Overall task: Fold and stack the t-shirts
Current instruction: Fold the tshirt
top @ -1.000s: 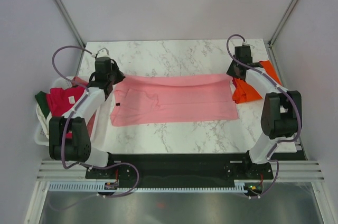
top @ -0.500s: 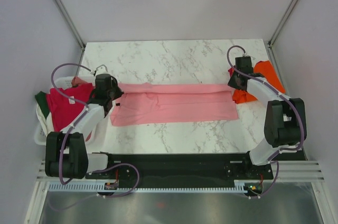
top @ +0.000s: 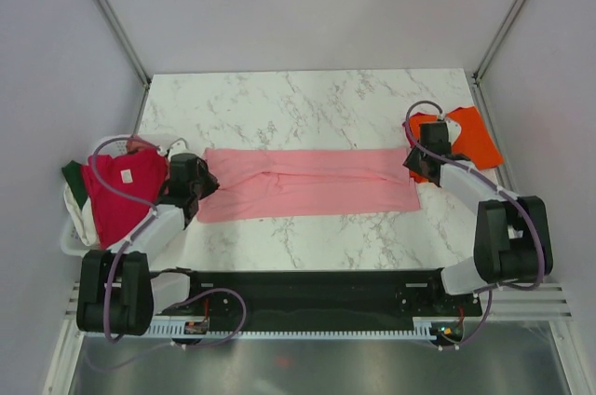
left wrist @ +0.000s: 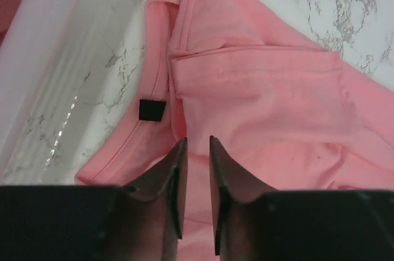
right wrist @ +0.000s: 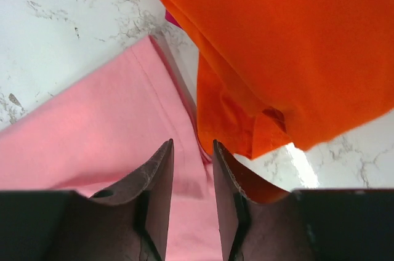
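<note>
Far edge of the pink t-shirt [top: 312, 183] came forward, halving it; left pincer [left wrist: 197, 150] and right pincer [right wrist: 192, 150] parted slightly, gripping nothing, so the fold lay flat.

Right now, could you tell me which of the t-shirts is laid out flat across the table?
The light pink t-shirt, a long folded strip across the middle; the orange t-shirt lies at the right edge, the crimson t-shirt in the basket.

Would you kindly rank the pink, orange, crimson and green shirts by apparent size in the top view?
Pink t-shirt, largest.
Crimson t-shirt and orange t-shirt: too alike to rank; the right arm covers part of the orange.
Green t-shirt, a sliver.
</note>
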Tool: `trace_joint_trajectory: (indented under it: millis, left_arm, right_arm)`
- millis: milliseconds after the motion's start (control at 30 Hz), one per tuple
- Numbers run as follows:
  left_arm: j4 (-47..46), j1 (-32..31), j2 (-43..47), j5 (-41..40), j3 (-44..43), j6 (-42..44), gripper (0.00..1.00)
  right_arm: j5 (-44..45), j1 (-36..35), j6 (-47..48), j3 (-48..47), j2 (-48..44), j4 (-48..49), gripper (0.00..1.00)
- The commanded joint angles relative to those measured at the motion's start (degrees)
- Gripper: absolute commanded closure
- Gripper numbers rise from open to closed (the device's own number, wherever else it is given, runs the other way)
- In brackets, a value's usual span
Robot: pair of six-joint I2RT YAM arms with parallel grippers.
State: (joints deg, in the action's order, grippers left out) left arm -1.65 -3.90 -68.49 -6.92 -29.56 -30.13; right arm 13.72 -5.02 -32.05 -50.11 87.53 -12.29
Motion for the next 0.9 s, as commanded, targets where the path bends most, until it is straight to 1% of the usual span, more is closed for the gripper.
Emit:
trace_joint_trajectory:
  millis: [0,67,133,233,300,333,367,433,467,500,533,567,600,667,700,733,767,833,867]
  left_arm:
    - [-2.5,0.0,5.8,-0.6,3.0,-3.7,0.69]
    - [-2.5,0.0,8.7,-1.0,4.3,-3.9,0.50]
    - [-1.4,0.0,12.7,-1.5,4.4,-4.3,0.37]
    - [1.3,0.0,14.9,-1.3,1.4,-4.8,0.33]
    - [4.3,0.0,13.7,-0.6,-0.8,-5.5,0.33]
    - [4.7,0.1,11.6,0.6,-3.0,-5.9,0.32]
    - [5.2,0.1,9.7,1.4,-4.3,-6.7,0.31]
    - [6.0,0.2,6.5,3.7,-7.9,-7.0,0.30]
    - [6.0,0.3,2.5,4.1,-9.0,-7.0,0.30]
    - [6.0,0.4,0.7,4.8,-10.2,-6.7,0.30]
    - [6.7,0.9,-3.7,6.6,-13.2,-6.4,0.30]
    - [6.9,1.1,-5.7,8.0,-14.8,-5.7,0.30]
    - [7.2,1.1,-7.8,8.8,-16.3,-5.3,0.30]
    - [7.4,1.1,-13.0,10.3,-20.2,-3.9,0.32]
    - [7.5,1.1,-14.6,10.7,-21.2,-3.5,0.32]
    - [7.8,1.1,-15.9,11.0,-23.1,-3.1,0.33]
    - [8.8,1.1,-18.4,11.1,-23.9,-2.8,0.33]
    - [9.3,1.1,-19.9,11.4,-24.8,-2.8,0.34]
    - [9.3,1.2,-20.5,11.3,-24.7,-3.1,0.34]
  right_arm:
    - [2.0,0.1,-1.7,4.4,-8.5,7.8,0.52]
    - [1.5,-0.1,-1.3,6.1,-10.4,9.7,0.47]
    - [0.2,-0.3,-0.6,5.5,-11.7,9.8,0.45]
    - [-5.2,-2.0,0.9,3.0,-11.0,10.0,0.46]
    - [-10.6,-5.3,1.1,0.4,-8.6,10.6,0.47]
    - [-12.9,-6.7,1.1,-0.7,-7.5,11.1,0.48]
    - [-17.8,-9.5,0.5,-1.7,-4.8,11.8,0.48]
    - [-23.3,-12.0,-0.6,-4.8,-1.8,15.4,0.48]
    - [-26.3,-14.4,-1.3,-6.0,-0.1,16.7,0.49]
    - [-29.6,-15.5,-2.3,-9.0,3.5,17.9,0.50]
    - [-30.6,-16.8,-2.4,-11.0,5.3,18.0,0.50]
    - [-31.4,-19.1,-2.2,-12.9,8.9,17.7,0.50]
    - [-32.1,-20.3,-2.1,-16.6,10.7,17.7,0.50]
    - [-35.4,-22.7,-2.7,-20.4,14.6,17.7,0.50]
    - [-37.2,-23.3,-3.3,-24.1,18.7,18.2,0.49]
    - [-40.1,-23.7,-4.9,-25.9,20.9,18.7,0.49]
    - [-41.7,-24.4,-6.2,-27.6,25.0,19.5,0.49]
    - [-44.2,-25.0,-7.7,-33.1,29.1,20.9,0.50]
    - [-45.9,-25.6,-8.5,-35.3,33.0,20.3,0.50]
